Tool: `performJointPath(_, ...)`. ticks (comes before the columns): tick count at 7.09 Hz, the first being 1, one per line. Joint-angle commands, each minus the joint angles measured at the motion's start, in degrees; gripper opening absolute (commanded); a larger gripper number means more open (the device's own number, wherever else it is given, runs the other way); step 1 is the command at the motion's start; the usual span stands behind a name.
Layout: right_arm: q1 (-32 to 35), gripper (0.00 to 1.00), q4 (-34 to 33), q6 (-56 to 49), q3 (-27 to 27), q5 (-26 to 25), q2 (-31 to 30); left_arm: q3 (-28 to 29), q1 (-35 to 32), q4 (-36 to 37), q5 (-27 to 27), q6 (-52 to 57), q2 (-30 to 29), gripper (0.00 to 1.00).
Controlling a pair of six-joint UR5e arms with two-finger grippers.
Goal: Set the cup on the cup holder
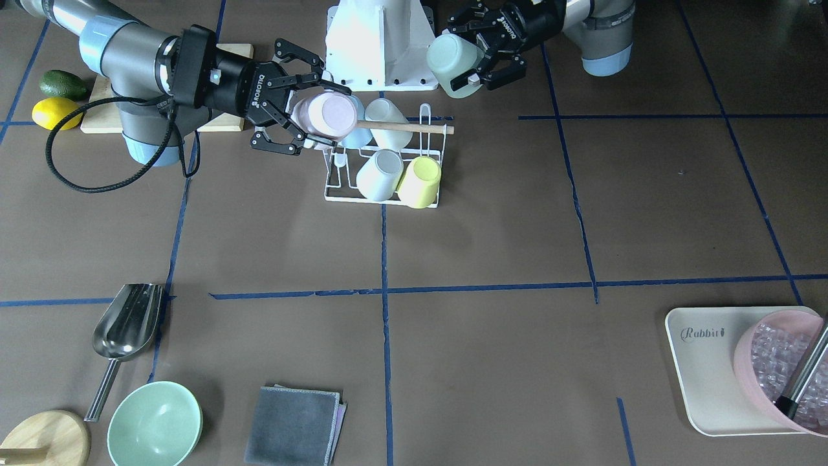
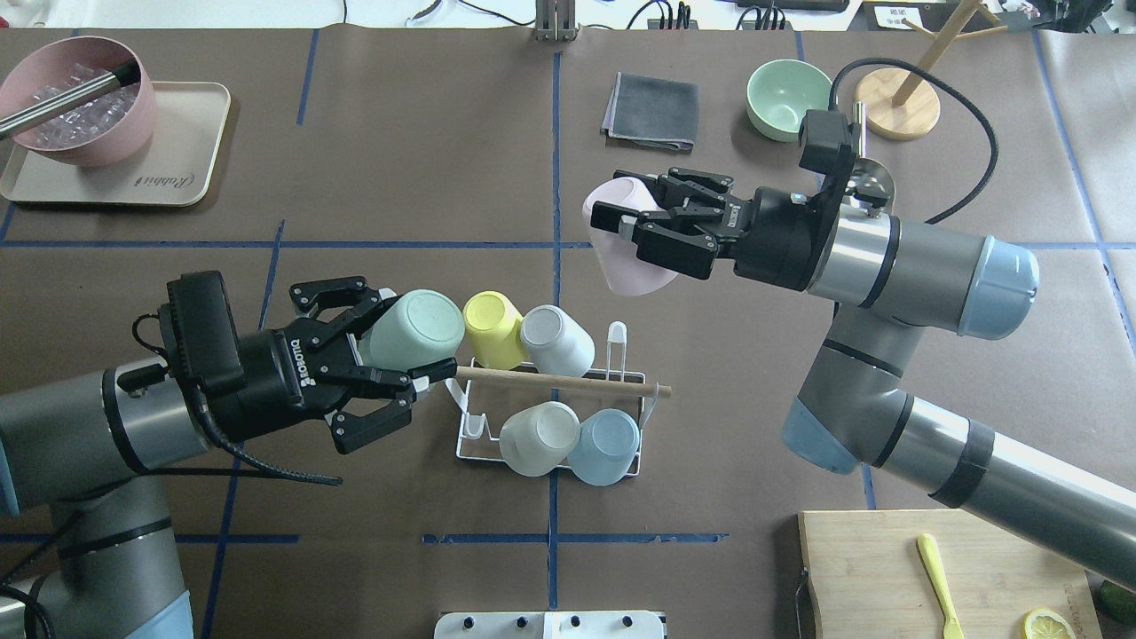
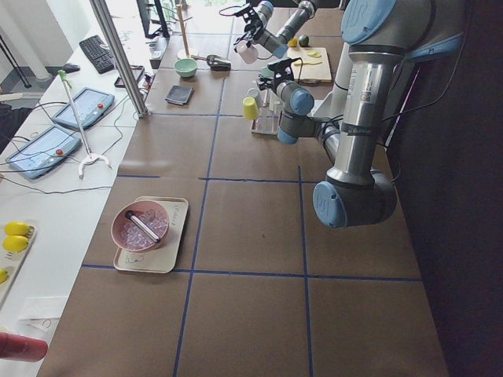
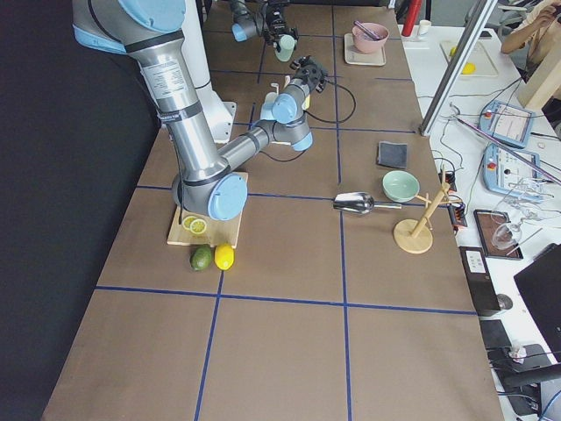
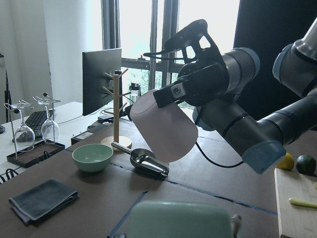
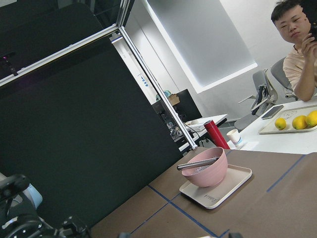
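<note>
Clamping a mint-green cup [image 2: 426, 324] in the left gripper [image 2: 406, 337], raised beside the cup holder's [image 2: 469, 456] end; pinching a pink cup [image 2: 630, 271] in the right gripper [image 2: 635, 217], high above. Could strike the wooden rod [image 2: 559, 382] descending, tipping it.

The white wire cup holder with wooden rod handle [image 2: 568, 384] is standing mid-table [image 2: 399, 160], towards the robot. Four cups are resting on its prongs. The yellow plastic cup [image 2: 493, 328] and white plastic cup [image 2: 556, 339] are occupying the far row, and the cream plastic cup [image 2: 539, 435] and light blue plastic cup [image 2: 605, 444] the near row. The left gripper [image 2: 404, 342] is gripping the mint green plastic cup [image 2: 415, 330], raised off the holder's left end. The right gripper [image 2: 621, 213] is gripping the pink plastic cup [image 2: 626, 257], raised over its right side.
</note>
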Motion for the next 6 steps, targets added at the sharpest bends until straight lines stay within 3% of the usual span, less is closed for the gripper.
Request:
performJointPath(1, -0.6, 0.04, 1.4, -0.7, -3.9, -0.4, 0.0, 3.7, 5.4, -5.5, 4.6, -0.1, -0.3, 0.05)
performJointPath(2, 0.0, 0.04, 1.3, -3.5, -7.9, -0.4, 1.3, 6.4, 9.4, -10.2, 10.1, 0.6, -0.4, 0.05)
performJointPath(3, -0.2, 0.04, 1.3, -5.8, -11.2, -0.4, 3.1, 6.8, 10.4, -11.2, 11.9, 2.9, -0.5, 0.05)
performJointPath(6, -3.5, 0.04, 1.4, -8.9, -12.6, -0.7, 4.3, 8.6, 10.5, -11.3, 12.1, 5.8, -3.6, 0.06)
